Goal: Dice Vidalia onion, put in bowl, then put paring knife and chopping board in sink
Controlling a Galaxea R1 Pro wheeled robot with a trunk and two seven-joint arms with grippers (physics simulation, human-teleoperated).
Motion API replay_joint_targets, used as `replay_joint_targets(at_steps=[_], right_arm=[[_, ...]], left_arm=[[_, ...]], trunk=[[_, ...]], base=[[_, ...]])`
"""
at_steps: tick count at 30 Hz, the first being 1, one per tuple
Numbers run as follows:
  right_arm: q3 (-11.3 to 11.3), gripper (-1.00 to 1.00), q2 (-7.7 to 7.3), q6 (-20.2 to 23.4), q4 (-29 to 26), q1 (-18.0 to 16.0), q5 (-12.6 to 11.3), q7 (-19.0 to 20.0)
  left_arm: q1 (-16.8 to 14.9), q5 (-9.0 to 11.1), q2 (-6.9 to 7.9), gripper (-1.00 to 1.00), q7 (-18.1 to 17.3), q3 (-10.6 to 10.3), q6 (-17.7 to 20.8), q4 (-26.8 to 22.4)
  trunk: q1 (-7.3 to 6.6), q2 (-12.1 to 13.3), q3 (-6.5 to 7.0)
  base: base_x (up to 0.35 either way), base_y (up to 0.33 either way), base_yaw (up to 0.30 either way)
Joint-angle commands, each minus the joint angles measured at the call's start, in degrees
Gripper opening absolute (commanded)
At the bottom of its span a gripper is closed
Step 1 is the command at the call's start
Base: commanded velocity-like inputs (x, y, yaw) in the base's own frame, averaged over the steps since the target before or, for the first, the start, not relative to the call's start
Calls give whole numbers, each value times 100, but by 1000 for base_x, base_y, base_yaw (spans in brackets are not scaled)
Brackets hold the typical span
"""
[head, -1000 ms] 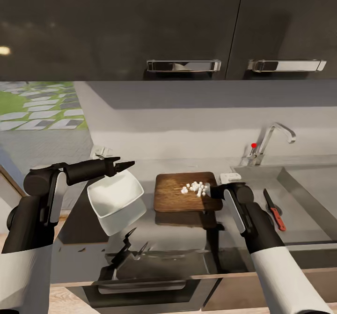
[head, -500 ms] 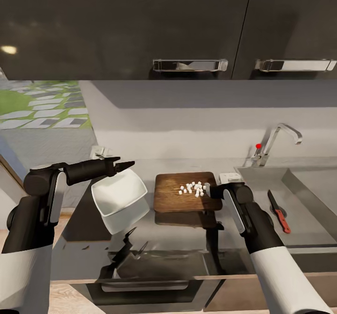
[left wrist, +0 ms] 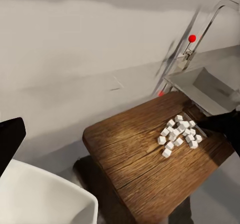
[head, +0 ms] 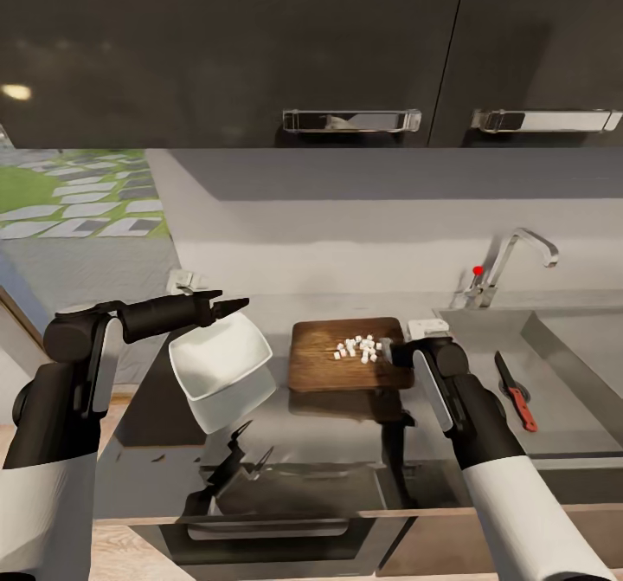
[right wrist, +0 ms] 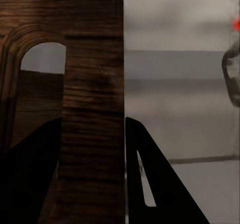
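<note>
Left gripper (head: 232,305): it is empty, above the far rim of the bowl (head: 218,360), which stands on the left end of the tabletop (head: 346,425), its mouth facing up and toward you. How far apart the fingers are you cannot tell from here.

Bowl to board: the bowl stands just left of the board (head: 346,358), apart from it, with a strip of tabletop between the two.

Board: its long axis runs left to right along the tabletop. The slot handle sits at the right end, next to the sink (head: 554,364).

Dice (head: 359,349): a loose heap of white cubes on the right half of the board, close to your right gripper (head: 387,351) and away from the bowl side.

Right gripper: it is clamped on the board's right edge. In the right wrist view one finger (right wrist: 30,179) shows on each side of the wood, beside the slot.

Key relation: the dice have to travel leftward, board to bowl, so I judge you will lift the right end and slide them off the left edge, with the bowl brought under that edge.

Knife (head: 514,392): already lying in the sink, red handle toward you.
</note>
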Motion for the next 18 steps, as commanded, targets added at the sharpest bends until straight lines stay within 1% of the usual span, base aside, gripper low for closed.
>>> replay_joint_targets(at_steps=[1, 3, 5, 18], right_arm=[[7, -100, 0, 14, -4, -4, -86, -126], [7, -100, 0, 14, -8, -5, -88, -251], [7, -100, 0, 11, -9, -4, -88, -278], [7, -100, 0, 14, -9, -6, -91, -307]], left_arm=[[-6, 11, 0, 100, -14, 5, 44, -2], [-6, 11, 0, 100, -14, 5, 44, -3], [-6, 11, 0, 100, -14, 5, 43, -3], [-6, 11, 0, 100, -14, -3, 44, -2]], trunk=[[1, -7, -8], [1, -7, -8], [1, -7, -8], [1, -7, -8]], base=[[0, 0, 0], [0, 0, 0], [0, 0, 0], [0, 0, 0]])
